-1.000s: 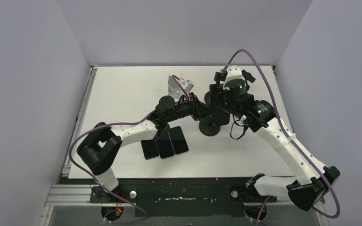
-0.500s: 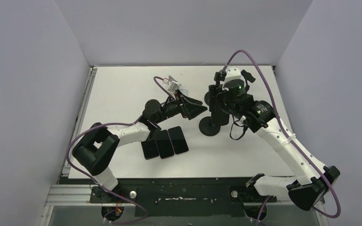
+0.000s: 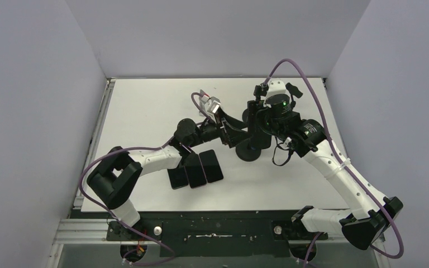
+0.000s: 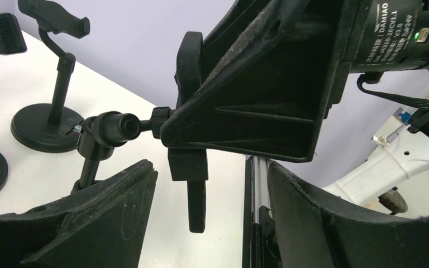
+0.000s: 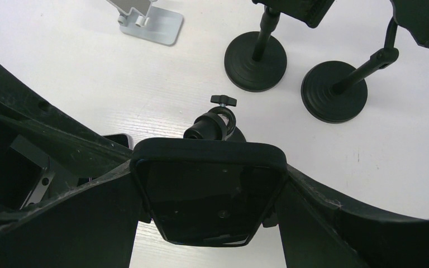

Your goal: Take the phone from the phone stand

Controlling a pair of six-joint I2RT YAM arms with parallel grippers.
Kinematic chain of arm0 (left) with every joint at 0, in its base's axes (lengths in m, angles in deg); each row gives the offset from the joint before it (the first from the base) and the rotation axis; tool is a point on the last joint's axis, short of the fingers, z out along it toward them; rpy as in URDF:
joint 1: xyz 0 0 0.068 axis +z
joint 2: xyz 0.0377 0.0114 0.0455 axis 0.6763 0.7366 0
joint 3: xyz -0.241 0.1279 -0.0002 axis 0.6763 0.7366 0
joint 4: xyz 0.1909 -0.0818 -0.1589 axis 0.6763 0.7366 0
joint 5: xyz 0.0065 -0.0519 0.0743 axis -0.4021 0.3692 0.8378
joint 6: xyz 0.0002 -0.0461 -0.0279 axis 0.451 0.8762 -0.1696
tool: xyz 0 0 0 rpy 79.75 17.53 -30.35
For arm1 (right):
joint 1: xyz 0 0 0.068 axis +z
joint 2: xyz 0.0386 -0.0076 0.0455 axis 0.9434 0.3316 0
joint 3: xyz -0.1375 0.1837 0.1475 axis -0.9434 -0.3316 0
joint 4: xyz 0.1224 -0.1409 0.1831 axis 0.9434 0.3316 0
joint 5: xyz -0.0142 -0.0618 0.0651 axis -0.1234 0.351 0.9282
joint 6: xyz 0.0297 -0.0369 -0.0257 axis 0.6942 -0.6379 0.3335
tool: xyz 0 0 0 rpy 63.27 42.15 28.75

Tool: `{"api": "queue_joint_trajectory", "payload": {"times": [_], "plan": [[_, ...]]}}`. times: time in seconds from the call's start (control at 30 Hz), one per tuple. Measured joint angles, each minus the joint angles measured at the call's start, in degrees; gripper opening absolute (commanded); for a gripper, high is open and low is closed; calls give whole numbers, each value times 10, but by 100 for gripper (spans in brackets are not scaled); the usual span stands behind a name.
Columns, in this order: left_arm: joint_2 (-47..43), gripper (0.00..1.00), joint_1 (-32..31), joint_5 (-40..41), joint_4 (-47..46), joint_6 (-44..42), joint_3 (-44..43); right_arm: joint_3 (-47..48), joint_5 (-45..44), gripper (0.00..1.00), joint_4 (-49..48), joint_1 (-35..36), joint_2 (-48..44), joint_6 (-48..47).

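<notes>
Left gripper (image 4: 209, 170): fingers spread wide, straddling clamp of phone stand (image 4: 98, 139); we see no contact with it.

Phone (image 5: 209, 201): seated in stand's clamp, raised off table (image 5: 89, 72), ball joint just behind.

We judge phone a rigid slab, fairly light, with a smooth slippery face that could crack if dropped. Best hold is on the two side edges, never on the glass. Stand looks light and may lift along, so we'd brace its neck.

Right gripper (image 5: 209, 167): fingers pressed against both side edges, pinching phone between them.
</notes>
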Motion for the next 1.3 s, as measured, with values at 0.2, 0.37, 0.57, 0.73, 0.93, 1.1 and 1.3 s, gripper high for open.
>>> {"api": "queue_joint_trajectory", "payload": {"times": [0.2,0.37,0.57,0.73,0.93,1.1,1.3], "plan": [[0,53,-3,-3,35,-14,-21,0,2,41,0,0,0,3],[1,48,-3,-4,50,-19,-28,0,5,41,0,0,0,7],[8,44,-4,-3,58,-19,-33,0,6,41,0,0,0,9],[9,22,-5,6,65,-22,-33,0,7,41,0,0,0,10],[10,0,-5,10,71,-23,-35,0,5,33,2,0,0,12],[13,0,-5,12,62,-13,-33,-3,3,0,-2,0,-2,14],[40,0,-3,22,-33,49,-10,-33,1,0,-25,1,-25,21]]}}
